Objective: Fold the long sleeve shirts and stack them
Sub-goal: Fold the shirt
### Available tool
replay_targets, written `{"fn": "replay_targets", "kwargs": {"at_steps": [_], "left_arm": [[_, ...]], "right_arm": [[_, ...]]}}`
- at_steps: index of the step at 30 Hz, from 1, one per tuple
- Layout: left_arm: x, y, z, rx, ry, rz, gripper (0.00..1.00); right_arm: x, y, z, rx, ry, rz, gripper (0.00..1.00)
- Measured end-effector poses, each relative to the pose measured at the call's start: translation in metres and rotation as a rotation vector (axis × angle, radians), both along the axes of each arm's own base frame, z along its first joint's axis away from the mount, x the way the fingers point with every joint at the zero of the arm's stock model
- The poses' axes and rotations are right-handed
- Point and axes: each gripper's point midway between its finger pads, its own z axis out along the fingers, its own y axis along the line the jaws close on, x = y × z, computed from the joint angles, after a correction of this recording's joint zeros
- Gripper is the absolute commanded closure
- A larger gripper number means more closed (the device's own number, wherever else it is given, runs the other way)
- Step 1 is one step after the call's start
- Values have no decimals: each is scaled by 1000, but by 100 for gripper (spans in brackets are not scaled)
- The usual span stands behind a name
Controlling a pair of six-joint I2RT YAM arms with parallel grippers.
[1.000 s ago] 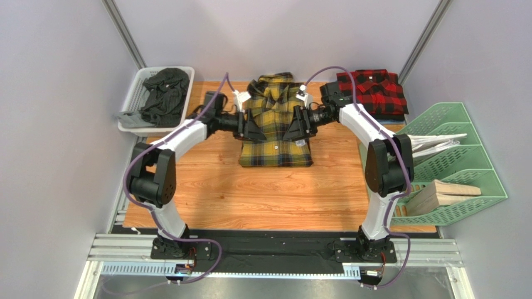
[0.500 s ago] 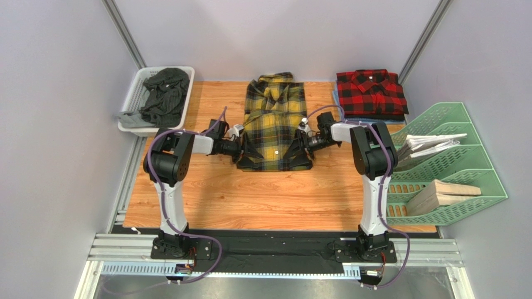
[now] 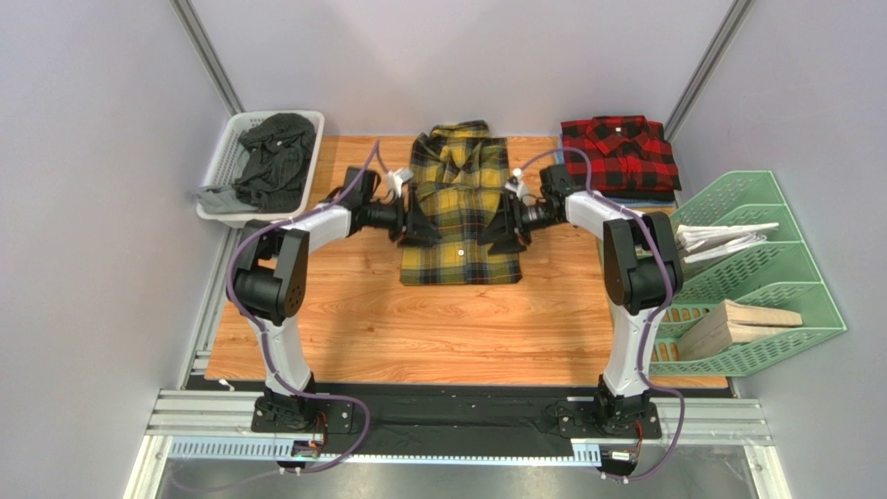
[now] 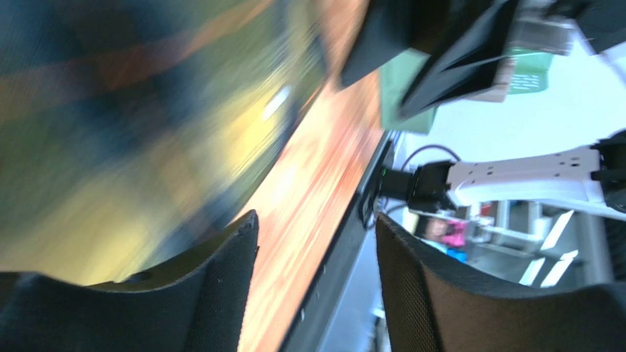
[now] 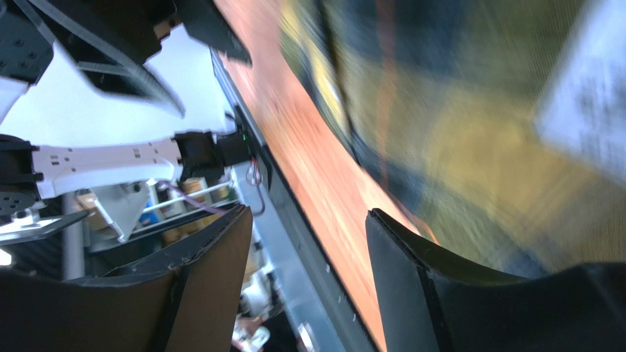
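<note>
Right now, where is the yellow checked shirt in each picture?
Top external: the yellow plaid shirt lies flat mid-table, toward the back.
Left wrist: its blurry yellow and dark checks fill the upper left.
Right wrist: its blurry checks fill the upper right.
Shared landmark: the wooden tabletop beside the shirt, an orange band in both wrist views.

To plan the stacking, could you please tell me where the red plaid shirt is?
In the top view, the red plaid shirt lies folded at the far right corner of the table, behind the green rack and right of the yellow plaid shirt.
</note>
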Motion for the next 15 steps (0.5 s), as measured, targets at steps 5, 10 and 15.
{"fn": "replay_targets", "kwargs": {"at_steps": [5, 10, 15], "left_arm": [[67, -39, 48, -56, -208, -17, 59], [133, -43, 1, 26, -156, 79, 65], [119, -11, -67, 153, 84, 156, 66]], "right_arm": [[66, 30, 36, 36, -186, -1, 60], [117, 46, 6, 15, -220, -46, 64], [115, 40, -57, -27, -32, -96, 65]]}}
